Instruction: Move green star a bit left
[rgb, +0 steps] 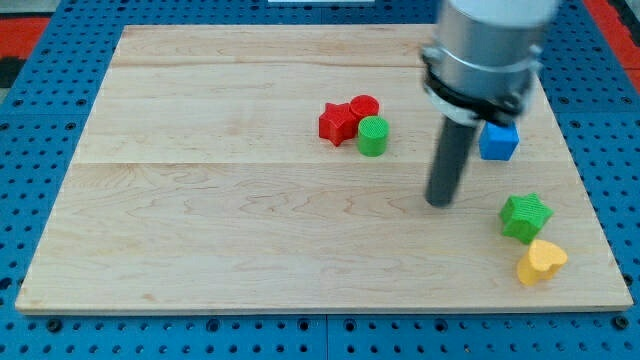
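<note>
The green star (525, 216) lies near the board's right edge, toward the view's bottom. My tip (439, 203) rests on the board to the star's left, about a block's width and a half away, not touching it. A yellow heart-shaped block (541, 261) sits just below the star, close to it. A blue cube (499, 141) lies above the star, partly behind the arm's body.
A red star (338, 123), a red cylinder (364, 105) and a green cylinder (372, 136) cluster together at the board's middle, left of my tip. The wooden board (200, 200) lies on a blue pegboard; its right edge is close to the green star.
</note>
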